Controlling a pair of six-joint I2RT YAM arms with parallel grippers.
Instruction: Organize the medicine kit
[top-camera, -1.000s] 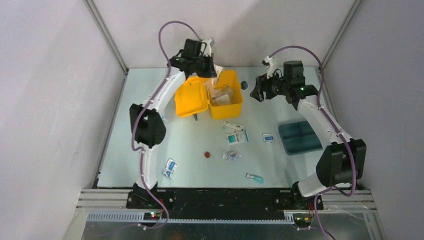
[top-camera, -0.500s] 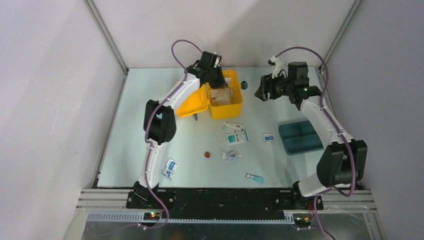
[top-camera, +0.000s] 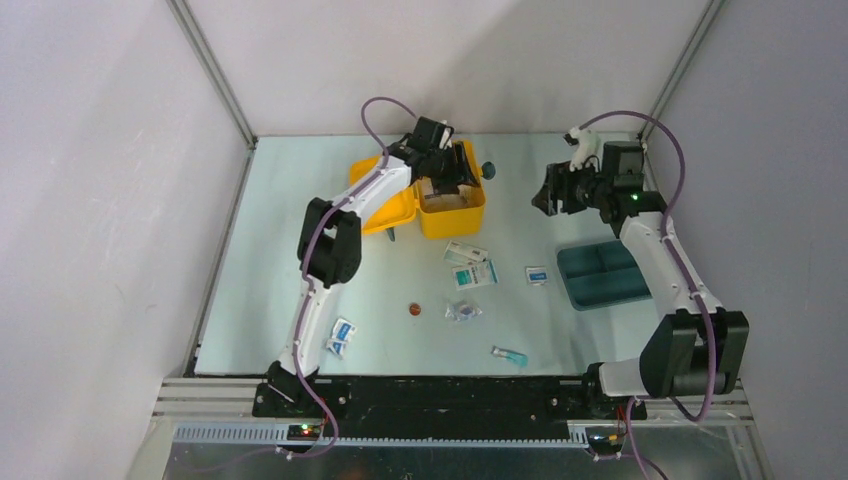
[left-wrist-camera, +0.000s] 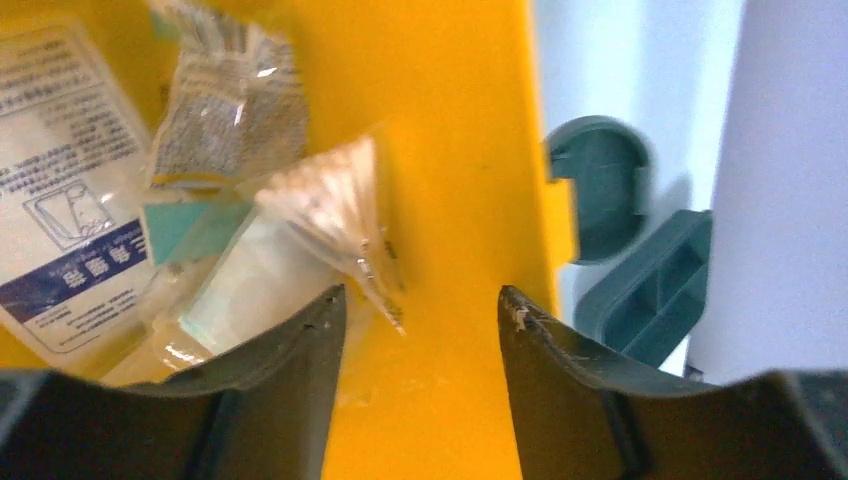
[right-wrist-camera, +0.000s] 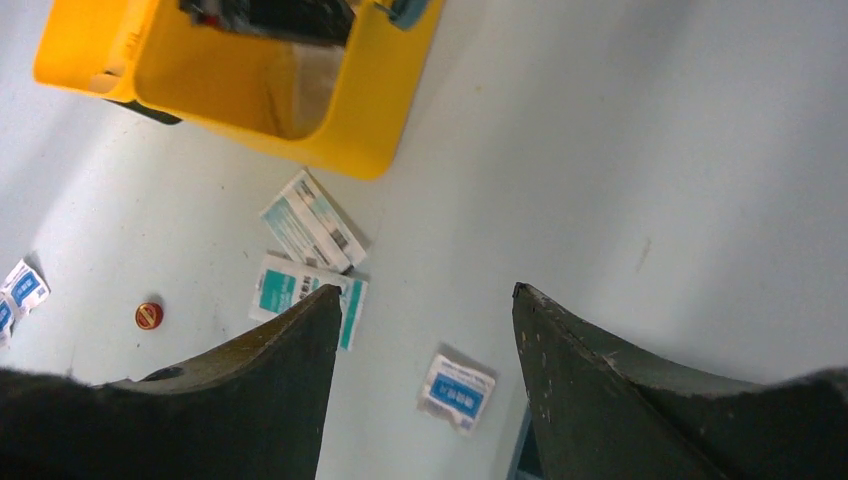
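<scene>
The left tool (left-wrist-camera: 420, 297) hangs wide open, empty, over the open medicine kit (left-wrist-camera: 470, 150) at the counter's (top-camera: 300, 250) far side; one finger (left-wrist-camera: 545, 345) looks close to its yellow wall, so a careless move could nudge the box or snag a loose packet (left-wrist-camera: 325, 195) out. The right tool (right-wrist-camera: 425, 297) gapes empty above the scattered sachets (right-wrist-camera: 305, 232)

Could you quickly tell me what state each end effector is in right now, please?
Left end effector: open, empty, over the open bright yellow plastic medicine kit.
Right end effector: open, holding nothing.
</scene>
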